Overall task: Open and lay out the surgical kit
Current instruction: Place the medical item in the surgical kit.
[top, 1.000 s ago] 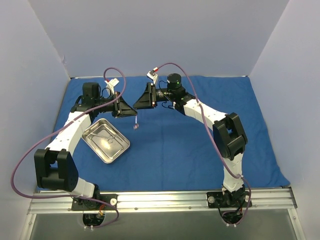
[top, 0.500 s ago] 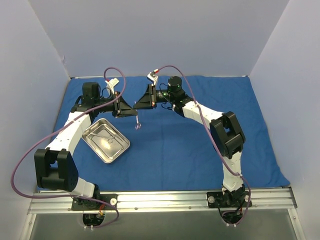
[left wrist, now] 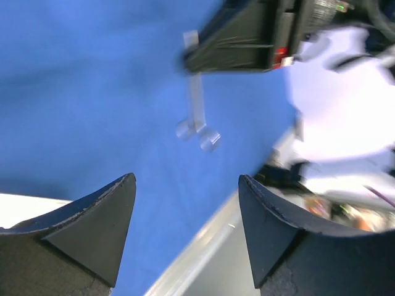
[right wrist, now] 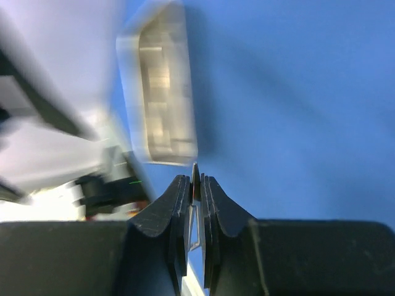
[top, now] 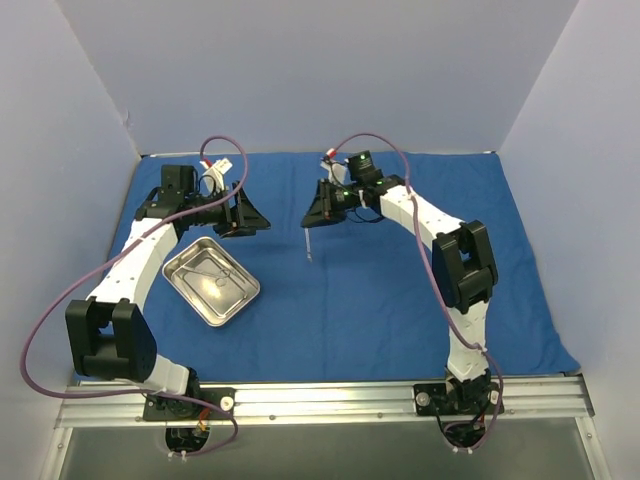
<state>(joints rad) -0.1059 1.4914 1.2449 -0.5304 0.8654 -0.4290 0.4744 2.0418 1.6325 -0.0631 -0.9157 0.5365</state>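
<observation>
Pale, bare walls [top: 320, 70] enclosed the counter on three sides, and a metal rail [top: 320, 400] ran along the bottom of the frame. The blue cloth [top: 380, 300] lay spread flat over nearly the whole counter, lightly wrinkled. The steel tray [top: 187, 297] sat on it left of centre, turned at an angle. The left tool [left wrist: 185, 185] hovered above the tray's upper corner, fingers apart and empty. The right tool [right wrist: 195, 180], upper centre, was clamped on a thin silvery instrument [top: 308, 245] that hung above the cloth.
</observation>
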